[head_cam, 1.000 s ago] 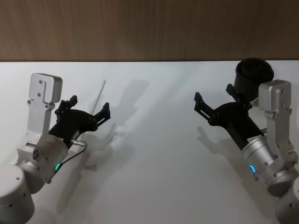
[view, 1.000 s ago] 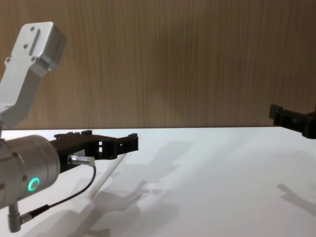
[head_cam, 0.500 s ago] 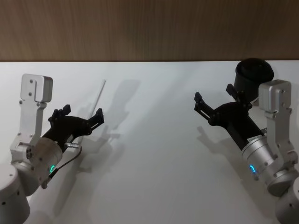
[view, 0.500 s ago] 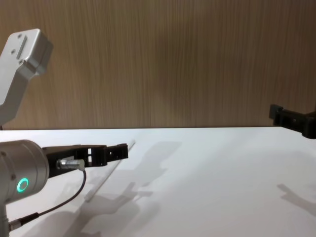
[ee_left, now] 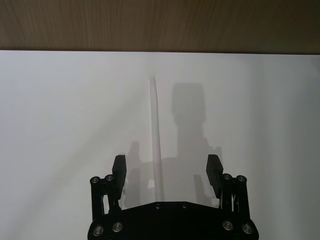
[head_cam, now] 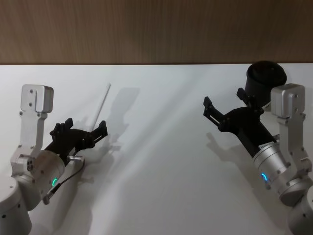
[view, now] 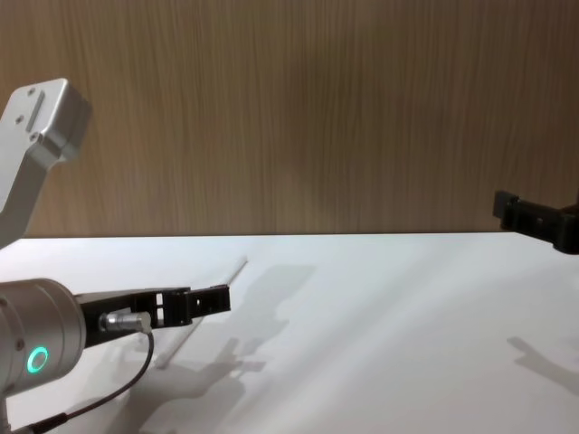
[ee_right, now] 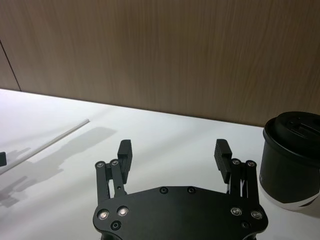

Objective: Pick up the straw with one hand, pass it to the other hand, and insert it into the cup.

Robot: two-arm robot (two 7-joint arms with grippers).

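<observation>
The straw (head_cam: 103, 100), a thin white tube, lies flat on the white table (head_cam: 166, 161) at the left, pointing away from me. My left gripper (head_cam: 83, 129) is open and low over the table, its fingers on either side of the straw's near end without touching it. In the left wrist view the straw (ee_left: 155, 130) runs up the middle between the fingers of the left gripper (ee_left: 166, 170). The cup (head_cam: 265, 78), black with a lid, stands at the far right. My right gripper (head_cam: 225, 100) hovers open and empty just left of the cup (ee_right: 292, 155).
A wooden wall (head_cam: 156, 29) closes off the table's far edge. A black cable (view: 127, 371) hangs from the left wrist. Bare table lies between the two arms.
My left gripper has drawn back toward me and dropped lower, lining up with the straw's near end. The straw, the cup and the right arm have stayed still.
</observation>
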